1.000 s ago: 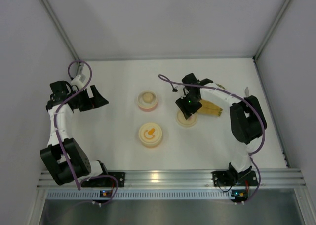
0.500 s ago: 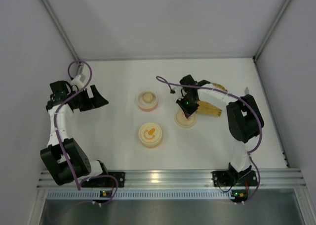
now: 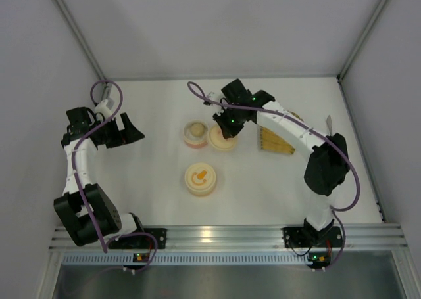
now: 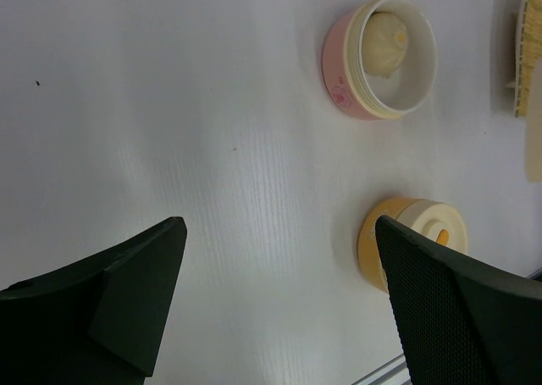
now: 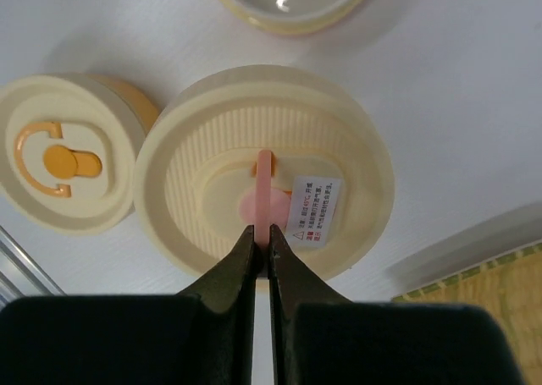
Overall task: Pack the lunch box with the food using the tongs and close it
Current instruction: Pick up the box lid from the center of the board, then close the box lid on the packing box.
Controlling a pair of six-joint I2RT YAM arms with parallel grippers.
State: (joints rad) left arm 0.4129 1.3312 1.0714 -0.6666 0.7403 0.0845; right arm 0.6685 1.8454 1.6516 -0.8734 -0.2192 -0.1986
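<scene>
The lunch box is a pink round bowl [image 3: 196, 133] [image 4: 339, 72] standing uncovered, with a pale cream ball of food [image 4: 385, 40] inside. My right gripper [image 3: 227, 125] [image 5: 262, 231] is shut on the thin pink handle [image 5: 264, 178] of a cream round lid [image 5: 264, 182] [image 3: 222, 138], held just right of the bowl. My left gripper [image 3: 133, 129] [image 4: 278, 226] hangs open at the left with nothing between its fingers. Of the tongs only a short grey tip [image 3: 327, 121] shows beside the right arm's elbow.
A second round box [image 3: 201, 179] [image 4: 415, 241] [image 5: 63, 161], orange with a cream lid bearing an orange mark, stands in front of the pink bowl. A yellow woven tray [image 3: 276, 141] [image 5: 500, 288] lies to the right, under the right arm.
My right gripper closed on the lid's pink handle and carried the lid left, from beside the yellow tray to right beside the pink bowl. The left arm has not moved.
</scene>
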